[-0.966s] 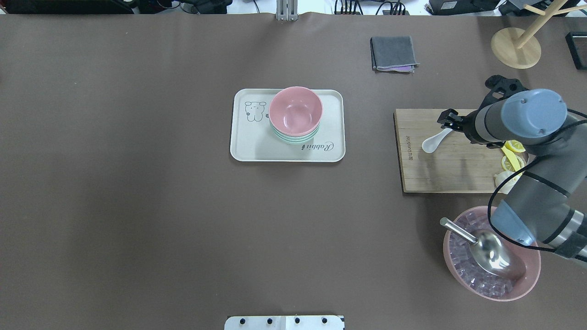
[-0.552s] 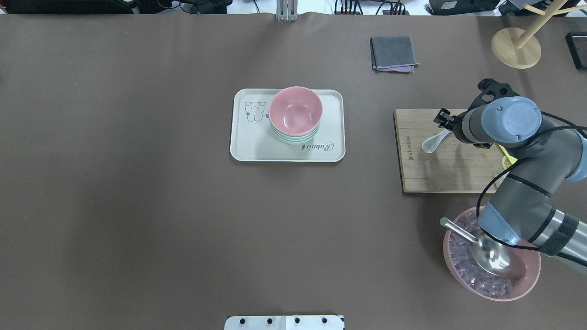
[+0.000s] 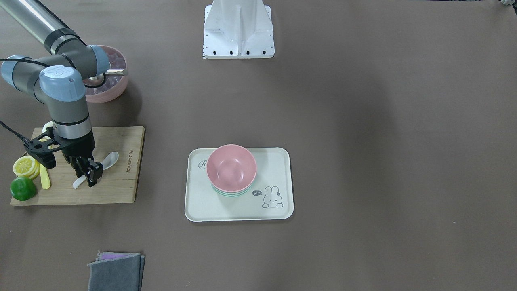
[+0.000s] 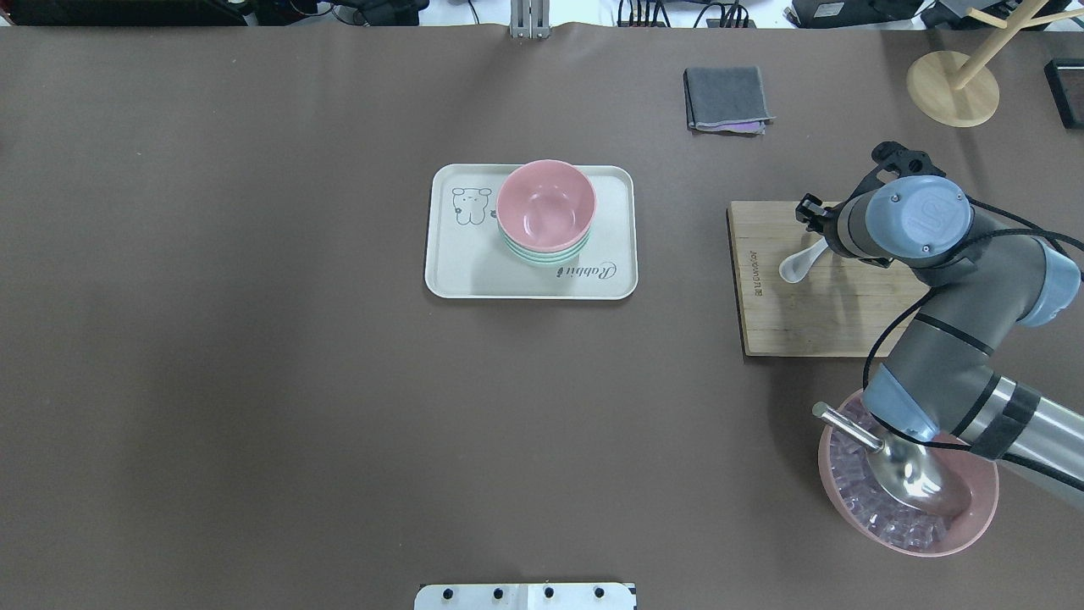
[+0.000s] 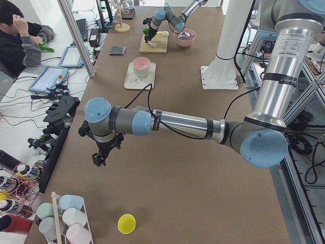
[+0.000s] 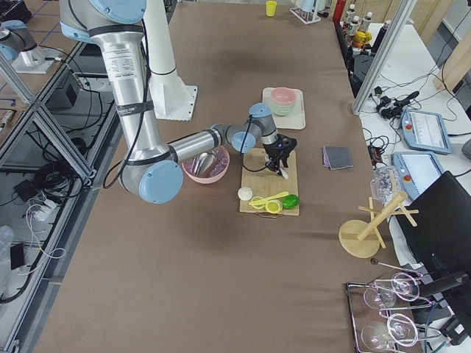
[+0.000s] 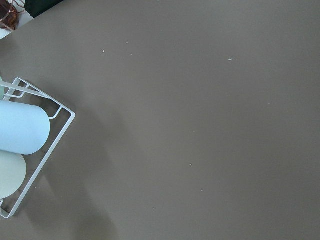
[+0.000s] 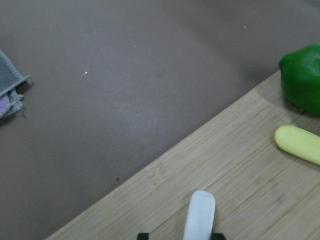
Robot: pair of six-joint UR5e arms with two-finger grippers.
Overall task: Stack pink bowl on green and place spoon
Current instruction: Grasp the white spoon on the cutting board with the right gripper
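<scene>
The pale green round bowl is covered by the pink round bowl nested in it; only its rim bands show. In the right wrist view, the bottom edge cuts off the white spoon and the right edge cuts off the green lime. The left gripper shows only in the exterior left view, and it is open.
</scene>
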